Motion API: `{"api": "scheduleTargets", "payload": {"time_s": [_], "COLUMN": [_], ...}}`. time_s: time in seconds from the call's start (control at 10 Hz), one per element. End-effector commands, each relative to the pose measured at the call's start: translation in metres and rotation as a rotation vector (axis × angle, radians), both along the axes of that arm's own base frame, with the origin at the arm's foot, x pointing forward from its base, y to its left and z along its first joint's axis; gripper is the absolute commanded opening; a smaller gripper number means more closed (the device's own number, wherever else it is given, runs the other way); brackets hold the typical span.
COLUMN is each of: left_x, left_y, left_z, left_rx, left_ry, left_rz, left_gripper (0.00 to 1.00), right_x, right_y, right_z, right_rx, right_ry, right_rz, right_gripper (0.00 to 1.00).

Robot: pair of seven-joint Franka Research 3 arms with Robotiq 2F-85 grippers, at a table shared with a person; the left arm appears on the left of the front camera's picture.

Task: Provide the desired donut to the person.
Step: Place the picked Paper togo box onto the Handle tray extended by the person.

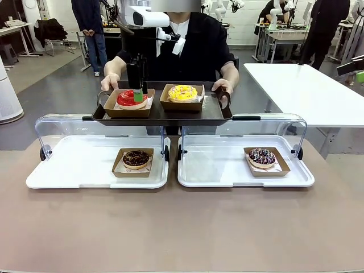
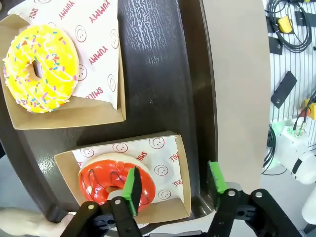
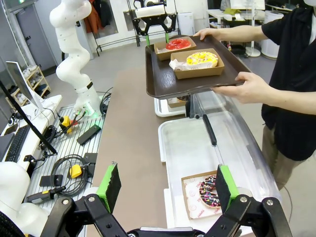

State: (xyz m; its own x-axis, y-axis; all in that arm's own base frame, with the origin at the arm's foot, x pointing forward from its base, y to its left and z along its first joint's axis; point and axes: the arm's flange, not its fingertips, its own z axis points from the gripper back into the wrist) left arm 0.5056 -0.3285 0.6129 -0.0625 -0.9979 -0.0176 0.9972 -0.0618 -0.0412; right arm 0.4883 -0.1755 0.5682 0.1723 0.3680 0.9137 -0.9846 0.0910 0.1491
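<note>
**Grey-floored lab, brown table, two donuts up on the tray**

Beyond the brown tabletop [image 1: 182, 227] the room runs back over a grey floor to white tables and other workstations, with a figure in blue jeans [image 1: 91, 31] standing far off. On the table sit two white display trays under clear raised lids: the left tray [image 1: 68, 170] carries a chocolate donut [image 1: 136, 158] in a card box, the right tray [image 1: 227, 170] a dark sprinkled donut [image 1: 262, 157]. Across the table, the person [image 1: 193, 45] in a black jacket grips a dark brown tray [image 1: 170, 114] by both ends, level above the display lids. On it, side by side, are a red-glazed donut [image 1: 132, 98] and a yellow sprinkled donut [image 1: 182, 92], each in its own box. The left gripper [image 2: 174, 185] hangs right over the red donut's box, jaws parted, one green pad [image 2: 132, 190] over the icing, the other out past the box edge, clasping nothing. Back on the robot's side, the right gripper [image 3: 168, 185] hovers off to the right of the right tray, spread wide and empty.
</note>
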Motion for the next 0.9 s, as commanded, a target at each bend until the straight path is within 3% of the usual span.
{"api": "scheduleTargets", "payload": {"time_s": [0.0, 0.1, 0.2, 0.3, 0.6, 0.8], "left_x": [0.004, 0.004, 0.004, 0.004, -0.007, -0.026], "left_y": [-0.001, 0.0, 0.001, 0.002, 0.029, 0.079], "left_z": [0.008, 0.008, 0.008, 0.008, 0.009, 0.016], "left_rx": [-0.011, -0.008, -0.005, -0.011, -0.091, -0.165], "left_ry": [0.012, 0.012, 0.013, 0.016, 0.024, -0.001], "left_rz": [0.008, 0.008, 0.007, 0.005, -0.022, -0.039], "left_gripper": [1.0, 1.0, 0.9, 0.99, 1.0, 1.0], "right_x": [0.0, 0.0, 0.0, 0.0, 0.0, 0.0], "right_y": [0.0, 0.0, 0.0, 0.0, 0.0, 0.0], "right_z": [-0.001, -0.001, -0.001, -0.001, -0.001, -0.001], "right_rx": [0.002, 0.002, 0.002, 0.002, 0.002, 0.002], "right_ry": [0.001, 0.001, 0.001, 0.001, 0.001, 0.001], "right_rz": [0.001, 0.001, 0.001, 0.001, 0.001, 0.001], "right_gripper": [1.0, 1.0, 1.0, 1.0, 1.0, 1.0]}}
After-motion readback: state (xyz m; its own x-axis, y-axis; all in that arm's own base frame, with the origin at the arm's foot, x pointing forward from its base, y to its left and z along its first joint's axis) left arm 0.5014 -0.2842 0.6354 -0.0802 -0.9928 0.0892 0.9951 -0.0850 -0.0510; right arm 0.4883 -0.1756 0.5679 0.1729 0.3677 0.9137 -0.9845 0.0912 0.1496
